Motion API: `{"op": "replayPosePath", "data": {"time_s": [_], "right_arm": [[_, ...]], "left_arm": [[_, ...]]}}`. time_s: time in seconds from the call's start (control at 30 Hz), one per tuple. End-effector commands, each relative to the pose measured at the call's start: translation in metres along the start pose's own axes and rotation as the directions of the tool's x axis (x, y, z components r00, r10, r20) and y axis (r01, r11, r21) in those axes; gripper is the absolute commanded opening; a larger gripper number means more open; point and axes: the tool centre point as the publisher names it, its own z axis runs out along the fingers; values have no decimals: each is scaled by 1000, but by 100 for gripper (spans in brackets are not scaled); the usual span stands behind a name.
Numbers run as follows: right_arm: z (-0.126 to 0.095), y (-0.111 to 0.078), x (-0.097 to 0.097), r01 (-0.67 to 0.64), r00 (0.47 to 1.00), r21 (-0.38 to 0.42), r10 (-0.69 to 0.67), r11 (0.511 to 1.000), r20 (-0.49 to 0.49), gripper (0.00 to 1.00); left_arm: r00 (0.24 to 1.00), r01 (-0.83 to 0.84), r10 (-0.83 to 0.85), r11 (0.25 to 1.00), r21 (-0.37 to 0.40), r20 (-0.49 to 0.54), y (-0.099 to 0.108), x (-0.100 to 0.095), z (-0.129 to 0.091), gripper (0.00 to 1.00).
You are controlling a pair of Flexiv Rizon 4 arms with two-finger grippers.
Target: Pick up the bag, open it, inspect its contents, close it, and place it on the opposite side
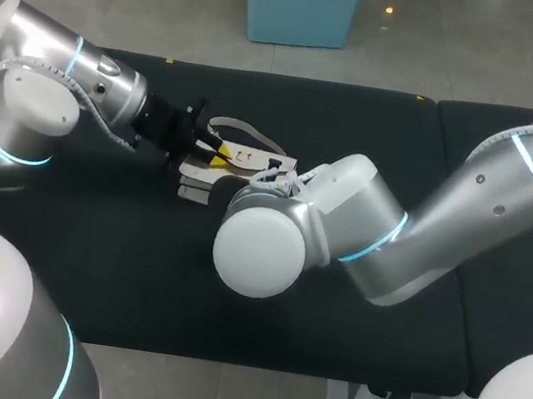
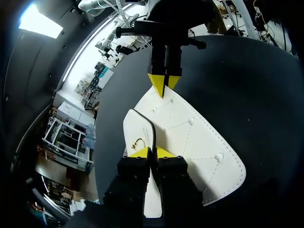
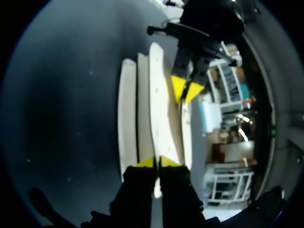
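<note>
Bag (image 1: 242, 159): small, cream, quilted, lies left of the middle of the surface (image 1: 357, 123), between the two claws; cannot tell whether it clears the surface

Left claw (image 2: 152, 152): tips pinched almost together on the dark-edged flap (image 2: 141, 124) at the near end; a thin edge shows between them

Right claw (image 3: 157, 162): likewise nearly closed, gripping a thin edge at the opposite end; from the head view it is hidden under its own wrist

Handling, judged: light, soft-sided, flat panels that will fold or sag if held at one end only; stitched panel with studs (image 2: 191, 121) looks smooth, so a pinch on a bare face may slip; better holds are the seamed edges and the flap rim, as now; small gold clasp (image 2: 137, 141) on the flap is likely the opening point; loose strap (image 1: 255, 138) trails on the far side and could snag a finger

Surface: dark, matt, in two panels butted at a seam toward the right; bare cloth to the right of the bag for the put-down
</note>
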Motion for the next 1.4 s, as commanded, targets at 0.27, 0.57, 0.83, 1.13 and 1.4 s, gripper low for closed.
{"op": "replayPosePath", "data": {"time_s": [0.27,0.57,0.83,1.13,1.4], "right_arm": [[-9,-3,0,-4,1000,-4,4,1000,-3,44],[-29,-2,-11,-3,999,-35,2,999,-39,100],[-47,-1,-30,-18,985,-31,12,999,-174,100],[-58,-14,-60,-73,937,-5,66,997,-344,100],[-57,-28,-73,-203,812,12,175,979,-557,100]], "left_arm": [[998,19,-19,1000,0,52,-15,-15,-13,100],[994,82,-81,997,-11,80,-33,-30,-33,100],[960,280,-278,958,-58,45,-44,-44,-51,100],[849,518,-522,852,-74,-77,-43,-43,-72,100],[732,574,-650,750,-329,-205,-42,-38,-78,100]]}}
